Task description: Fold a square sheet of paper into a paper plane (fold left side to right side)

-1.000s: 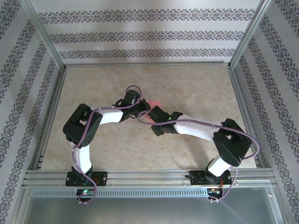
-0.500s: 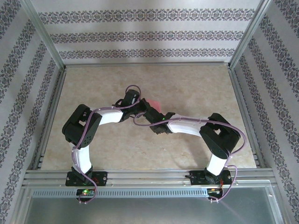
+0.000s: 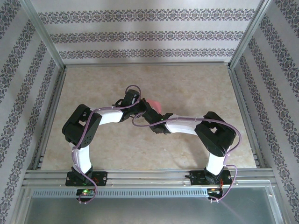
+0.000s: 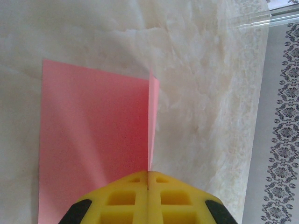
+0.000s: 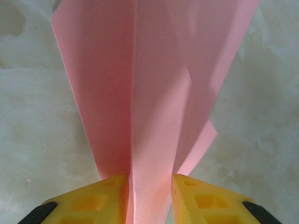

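So the pink sheet of paper [image 3: 154,103] sits about mid-table, a touch toward 12 o'clock from dead centre, and most of it is buried under the two wrists where they meet. Only a small pink corner peeks out at roughly 1 o'clock from the black wrist hardware.

Up close from the left wrist, the sheet [image 4: 93,140] lies mostly flat on the table. Its right edge is lifted into a thin upright flap that runs straight to 12 o'clock from the fingertips. The left gripper [image 4: 148,173] is clamped tight on the bottom of that flap, yellow pads pressed together with the paper edge going right into the seam.

From the right wrist, the paper [image 5: 149,93] fans up and outward toward 12 o'clock in several creased layers. The right gripper [image 5: 149,179] has its jaws parted, and a folded strip of the sheet runs down through the gap. The paper looks like it brushes both pads, but I can't tell if they're actually squeezing it.

Further out, the left arm [image 3: 110,115] reaches in from 8 o'clock and the right arm [image 3: 187,126] from 4 o'clock. All this is on a beige marbled table [image 3: 196,84], with patterned wallpaper walls [image 3: 149,35] at 12, 3 and 9 o'clock.
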`<state>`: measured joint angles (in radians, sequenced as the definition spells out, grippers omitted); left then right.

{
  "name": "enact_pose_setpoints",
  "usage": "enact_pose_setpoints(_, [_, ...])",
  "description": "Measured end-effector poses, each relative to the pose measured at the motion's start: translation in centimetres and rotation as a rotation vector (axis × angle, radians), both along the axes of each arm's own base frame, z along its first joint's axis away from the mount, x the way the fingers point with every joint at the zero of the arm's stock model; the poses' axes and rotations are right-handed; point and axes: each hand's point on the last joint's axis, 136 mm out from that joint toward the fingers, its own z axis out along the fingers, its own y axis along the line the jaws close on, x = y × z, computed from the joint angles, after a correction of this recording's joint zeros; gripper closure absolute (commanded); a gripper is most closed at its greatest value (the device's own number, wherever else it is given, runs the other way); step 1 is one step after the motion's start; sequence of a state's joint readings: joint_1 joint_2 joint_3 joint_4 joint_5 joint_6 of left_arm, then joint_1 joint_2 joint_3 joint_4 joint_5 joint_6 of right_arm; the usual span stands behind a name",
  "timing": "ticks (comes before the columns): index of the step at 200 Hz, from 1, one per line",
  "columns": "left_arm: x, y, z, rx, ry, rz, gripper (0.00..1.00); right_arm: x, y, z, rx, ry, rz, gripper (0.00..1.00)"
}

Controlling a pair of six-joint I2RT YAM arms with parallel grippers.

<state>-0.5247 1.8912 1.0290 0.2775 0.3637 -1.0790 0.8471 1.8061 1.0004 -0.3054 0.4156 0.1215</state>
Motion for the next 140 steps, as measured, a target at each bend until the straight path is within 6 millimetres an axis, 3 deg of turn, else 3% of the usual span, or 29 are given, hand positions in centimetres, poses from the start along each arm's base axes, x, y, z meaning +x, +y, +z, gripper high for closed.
enact_pose_setpoints(45, [0.0,0.0,0.01,0.0,0.0,0.0,1.0,0.07,-0.11,-0.07,-0.01,-0.003,0.002,0.79])
enact_pose_setpoints(76, [0.04,0.03,0.0,0.002,-0.001,0.002,0.94,0.13,-0.18,-0.03,-0.015,-0.008,0.002,0.85])
enact_pose_setpoints(140, [-0.11,0.62,0.9,0.006,-0.016,0.016,0.69,0.03,-0.32,-0.7,-0.032,0.003,0.007,0.94])
